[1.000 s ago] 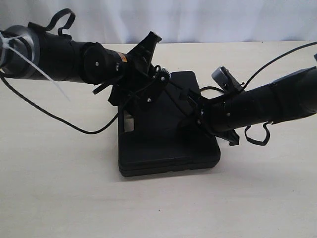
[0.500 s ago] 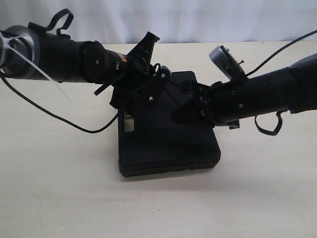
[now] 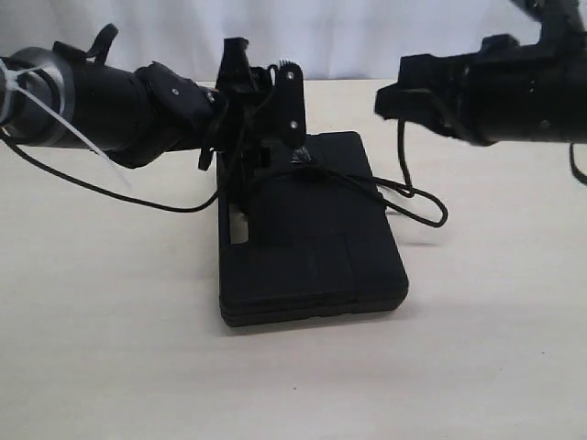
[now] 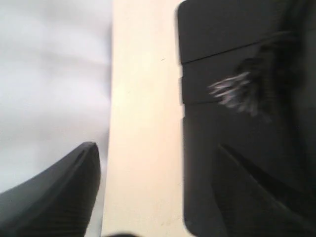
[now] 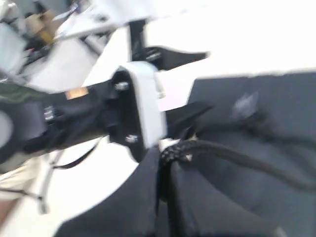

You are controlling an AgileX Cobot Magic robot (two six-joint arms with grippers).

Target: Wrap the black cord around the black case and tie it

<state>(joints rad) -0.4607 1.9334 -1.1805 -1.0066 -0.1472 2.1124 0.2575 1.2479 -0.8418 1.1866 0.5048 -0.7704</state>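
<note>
My left gripper (image 4: 155, 148) stood wide apart with nothing between its fingers, hanging over the far left corner of the black case (image 3: 312, 266). The case lay flat on the table (image 3: 110, 348), toward the table's back edge, with its handle slot (image 3: 238, 227) on its left side. My right gripper (image 5: 165, 158) was clenched on the black cord (image 5: 232, 155), the braid pinched between the fingertips, and it hung raised above the table beyond the case's far right corner. From that grip the cord dropped to the table by the case's right edge, looped there, and ran across the lid. Its frayed tuft (image 4: 232, 91) lay on the lid, just beside my open left fingers
</note>
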